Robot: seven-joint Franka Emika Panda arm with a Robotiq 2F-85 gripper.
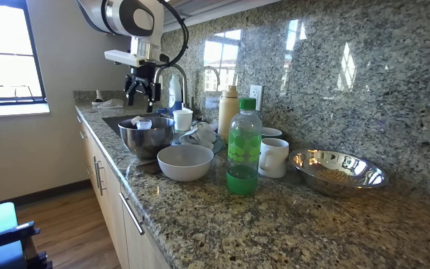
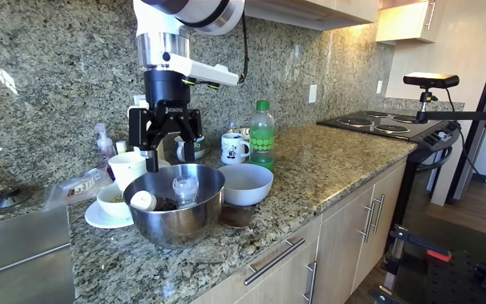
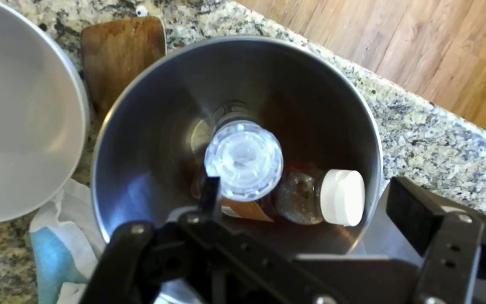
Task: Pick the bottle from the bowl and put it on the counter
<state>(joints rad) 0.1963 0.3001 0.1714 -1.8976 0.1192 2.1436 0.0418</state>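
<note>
The steel mixing bowl (image 1: 146, 142) stands on the granite counter (image 1: 293, 231); it also shows in an exterior view (image 2: 179, 228) and the wrist view (image 3: 141, 156). Two bottles are in it. A bottle with a clear round top (image 3: 243, 160) stands up, seemingly tilted; its top shows in both exterior views (image 1: 144, 124) (image 2: 185, 190). A brown bottle with a white cap (image 3: 342, 197) leans or lies beside it, cap near the rim; its lower body is partly hidden. My gripper (image 2: 170, 160) is open and empty above the bowl, apart from both bottles; it also shows in an exterior view (image 1: 140, 104).
A white bowl (image 2: 245, 185) stands close beside the steel bowl, over a wooden board (image 3: 120, 55). A green-capped bottle (image 1: 244, 149), a mug (image 1: 274, 158) and a shallow steel bowl (image 1: 338, 186) stand farther along. A white cup (image 2: 127, 169) is behind the bowl.
</note>
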